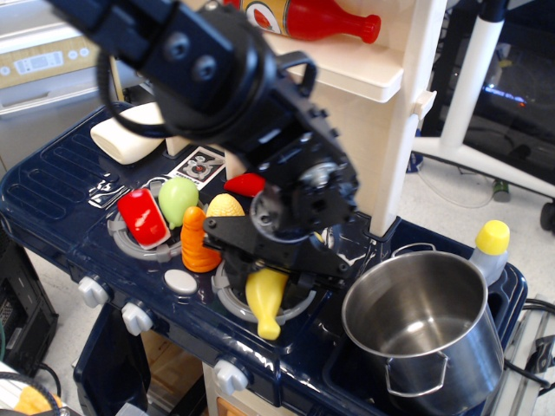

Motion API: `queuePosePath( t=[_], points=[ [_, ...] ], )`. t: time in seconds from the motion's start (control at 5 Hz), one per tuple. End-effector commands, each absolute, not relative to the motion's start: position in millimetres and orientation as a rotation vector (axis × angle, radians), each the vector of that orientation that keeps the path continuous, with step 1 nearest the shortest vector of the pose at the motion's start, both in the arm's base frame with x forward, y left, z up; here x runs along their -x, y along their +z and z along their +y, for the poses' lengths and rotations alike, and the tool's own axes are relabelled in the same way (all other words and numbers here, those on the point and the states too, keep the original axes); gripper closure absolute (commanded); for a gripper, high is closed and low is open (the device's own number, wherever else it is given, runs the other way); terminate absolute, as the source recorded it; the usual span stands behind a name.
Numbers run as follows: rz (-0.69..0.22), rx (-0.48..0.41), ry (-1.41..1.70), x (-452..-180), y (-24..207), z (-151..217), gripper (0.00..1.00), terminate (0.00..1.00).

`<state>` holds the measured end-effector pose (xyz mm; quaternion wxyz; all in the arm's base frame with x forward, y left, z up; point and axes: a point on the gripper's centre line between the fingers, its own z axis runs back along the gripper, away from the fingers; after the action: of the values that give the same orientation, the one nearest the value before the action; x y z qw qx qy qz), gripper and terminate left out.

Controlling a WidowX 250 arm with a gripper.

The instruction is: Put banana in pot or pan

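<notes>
Observation.image, the only view, shows the black gripper [270, 270] low over the right-hand burner [234, 303] of a dark blue toy stove [52, 208], its bulky wrist covering most of the banana [264, 299]. Only the lower end of the banana shows, yellow and glossy, lying on the burner ring and pointing toward the front edge of the stove. The fingers sit at the banana's upper half, but their tips are hidden behind the wrist housing, so whether they are clamped on the fruit or merely straddling it cannot be told.

The stainless-steel pot [422, 325] stands to the right of the burner, near it but not touching, open mouth up and with nothing inside. On the left sit a carrot [199, 243], a corn cob [225, 206], a green pear [178, 201] and a red pepper [140, 217].

The step in hand looks like the grasp. Next, the move calls for a firm hold, a lift clear of the burner and of the pot's rim, then a carry rightward and a release over the opening.
</notes>
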<state>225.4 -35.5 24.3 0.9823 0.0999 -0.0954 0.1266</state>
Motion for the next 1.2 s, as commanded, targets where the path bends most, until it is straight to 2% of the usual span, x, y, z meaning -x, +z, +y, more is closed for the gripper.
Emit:
queuePosePath(
  t=[0.0, 0.2, 0.4, 0.6, 0.8, 1.0],
  points=[
    [-0.066, -0.011, 0.375, -245, 83, -53, 1.0, 0.0],
    [-0.025, 0.134, 0.464, -245, 100, -72, 1.0, 0.0],
    [-0.096, 0.137, 0.541, -251, 88, -87, 1.0, 0.0],
    [-0.11, 0.109, 0.605, -253, 86, -100, 1.0, 0.0],
    [-0.171, 0.109, 0.648, -251, 76, -106, 1.0, 0.0],
    [-0.212, 0.135, 0.7, -257, 72, -114, 0.0, 0.0]
  ],
)
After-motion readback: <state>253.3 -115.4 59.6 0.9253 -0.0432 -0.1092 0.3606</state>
